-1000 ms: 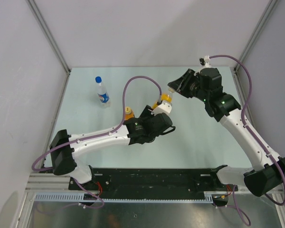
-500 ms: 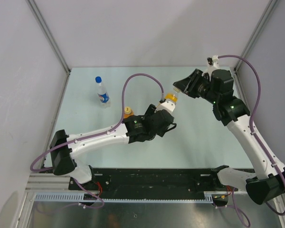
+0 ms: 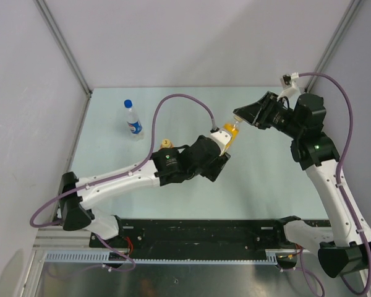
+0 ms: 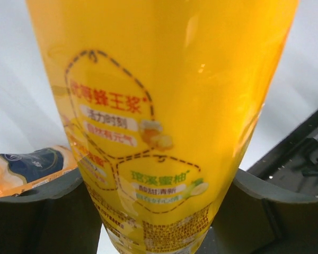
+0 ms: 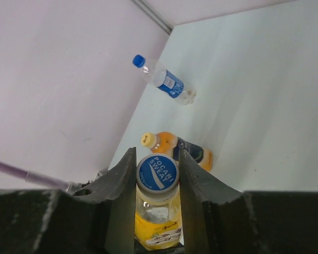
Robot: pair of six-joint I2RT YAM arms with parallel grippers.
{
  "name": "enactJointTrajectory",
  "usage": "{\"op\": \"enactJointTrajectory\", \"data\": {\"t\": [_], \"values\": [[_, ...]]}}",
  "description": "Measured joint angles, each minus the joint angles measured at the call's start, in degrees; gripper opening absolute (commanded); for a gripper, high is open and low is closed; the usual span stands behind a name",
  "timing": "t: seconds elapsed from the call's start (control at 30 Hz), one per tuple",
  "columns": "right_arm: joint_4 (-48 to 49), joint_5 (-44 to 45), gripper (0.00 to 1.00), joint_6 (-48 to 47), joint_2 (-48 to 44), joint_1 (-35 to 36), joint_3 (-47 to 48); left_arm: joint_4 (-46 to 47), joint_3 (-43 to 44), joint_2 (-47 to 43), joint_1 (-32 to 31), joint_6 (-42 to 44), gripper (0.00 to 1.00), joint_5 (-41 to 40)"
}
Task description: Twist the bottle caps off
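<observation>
the left end effector (image 3: 223, 143) is clamped round the body of the yellow bottle (image 4: 164, 106), with a dark finger (image 4: 37, 211) pressed to each side of the label. the bottle leans toward the right arm, near the middle of the worktop (image 3: 260, 179). whether its base touches the surface i cannot tell. the right end effector (image 5: 157, 161) is pinched on that bottle's printed cap (image 5: 157, 172), blue on top with a white rim, and its fingers sit tight against both sides. just beside the left arm's wrist is the orange bottle (image 5: 188, 151), dark-labelled, with its pale yellow cap (image 5: 147, 139) on. well apart, toward the far left corner, the water bottle (image 3: 133, 124) stands upright with its blue cap (image 3: 128, 103) on.
</observation>
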Motion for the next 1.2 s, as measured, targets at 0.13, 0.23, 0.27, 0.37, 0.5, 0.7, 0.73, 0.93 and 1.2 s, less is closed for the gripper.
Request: {"op": "enactJointTrajectory", "data": {"t": [0.13,0.23,0.27,0.37,0.5,0.7,0.73,0.93,1.2], "values": [[1.51,-4.31,0.0,-0.94,-2.4,-1.11,-0.22,1.57,-1.16,-3.26,0.15,1.75,0.22,5.22],[2.47,-7.85,0.0,-1.92,-4.42,-1.7,-0.26,3.23,-2.84,-6.23,0.31,3.06,0.17,9.92],[2.82,-8.81,0.0,-2.1,-4.87,-1.86,-0.31,3.87,-3.39,-7.06,0.42,3.41,0.16,11.54],[4.42,-12.02,0.0,-2.8,-6.23,-2.29,-0.7,5.6,-4.81,-8.92,0.92,3.78,0.14,16.96],[6.32,-16.06,0.0,-3.69,-7.32,-2.91,-1.27,7.63,-6.25,-10.12,2.38,3.98,0.13,25.94],[11.34,-24.22,0.0,-4.35,-8.83,-3.23,-2.78,11.72,-9.05,-11.26,3.91,3.96,0.11,40.72],[12.28,-25.66,0.0,-4.35,-9.22,-3.48,-2.97,12.48,-9.42,-11.54,4.15,3.98,0.11,43.39],[20.41,-34.56,0.0,-3.87,-10.49,-3.76,-3.21,15.72,-11.08,-13.46,4.87,4.5,0.1,56.37],[25.55,-41.99,0.0,-6.16,-11.96,-3.52,-3.28,18.95,-13.88,-15.1,4.55,5.6,0.03,63.56]]}}
